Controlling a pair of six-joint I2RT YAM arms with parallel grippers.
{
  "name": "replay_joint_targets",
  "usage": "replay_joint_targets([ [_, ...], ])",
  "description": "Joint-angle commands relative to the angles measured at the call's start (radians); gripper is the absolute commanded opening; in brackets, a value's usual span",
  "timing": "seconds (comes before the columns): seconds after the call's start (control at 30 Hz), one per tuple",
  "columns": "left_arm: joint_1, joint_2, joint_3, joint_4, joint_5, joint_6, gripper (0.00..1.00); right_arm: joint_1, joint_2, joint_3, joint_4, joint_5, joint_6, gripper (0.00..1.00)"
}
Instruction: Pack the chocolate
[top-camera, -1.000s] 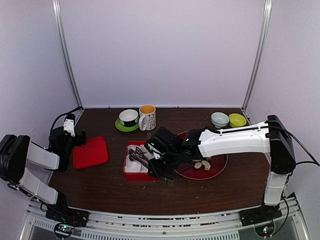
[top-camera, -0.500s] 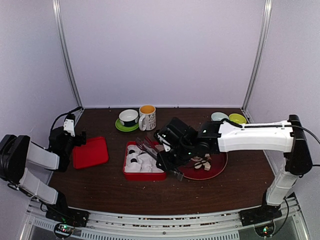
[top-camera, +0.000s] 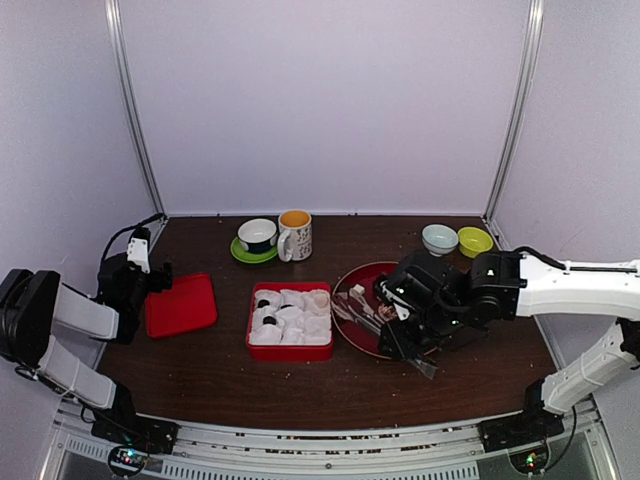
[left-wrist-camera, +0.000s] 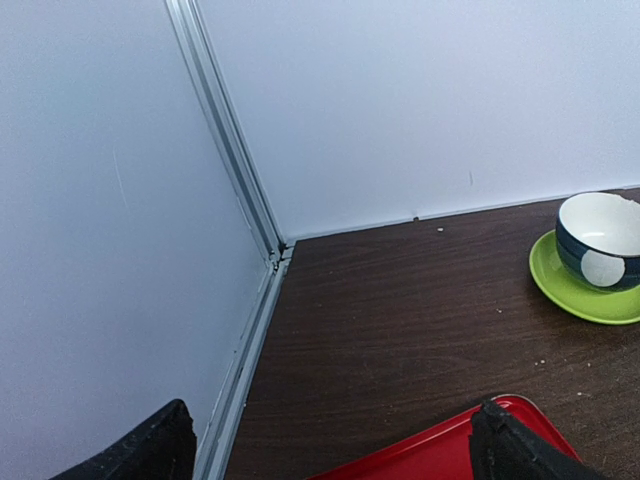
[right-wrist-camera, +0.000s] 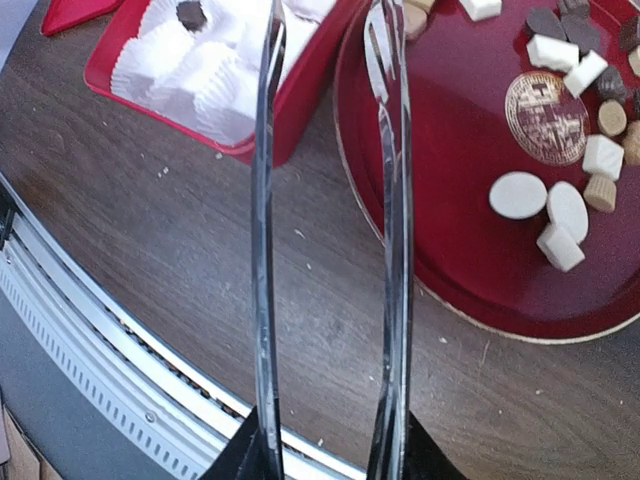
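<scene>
The right gripper (right-wrist-camera: 325, 455) is clamping the handle end of the tongs (right-wrist-camera: 262, 250). Their blades are standing apart, empty, with tips reaching left past the red plate (right-wrist-camera: 450, 260) rim toward the red box (right-wrist-camera: 300, 95). The chocolate (right-wrist-camera: 560, 205) is lying on the plate, on the far side of the blades (not ahead of them), so the right arm is sitting nearer. The left gripper (left-wrist-camera: 335, 450) is hanging wide open at far left.

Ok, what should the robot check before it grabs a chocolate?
1. The right gripper holds the metal tongs: ok.
2. The tongs are open, with nothing between the tips: ok.
3. The red plate has chocolate pieces: ok.
4. Tips over a piece: not ok, they're at the plate's edge.
5. Empty paper cups in the red box: ok.
6. The left gripper is open, off to the side: ok.
</scene>
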Motion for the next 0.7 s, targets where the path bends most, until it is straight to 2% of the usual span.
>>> replay_joint_targets([
  [0.0,0.006,0.006,-0.005,0.066,0.012,-0.004,0.98,-0.001,-0.102,-0.085,-0.084,-0.026,0.067,0.36],
  [0.2,0.006,0.006,-0.005,0.066,0.012,-0.004,0.98,-0.001,-0.195,-0.189,-0.121,-0.062,0.129,0.38],
  [0.5,0.006,0.006,-0.005,0.066,0.013,-0.004,0.98,-0.039,-0.308,-0.347,-0.037,-0.117,0.221,0.42],
  [0.67,0.006,0.005,-0.004,0.066,0.012,-0.004,0.98,-0.067,-0.324,-0.374,-0.059,-0.093,0.226,0.43],
])
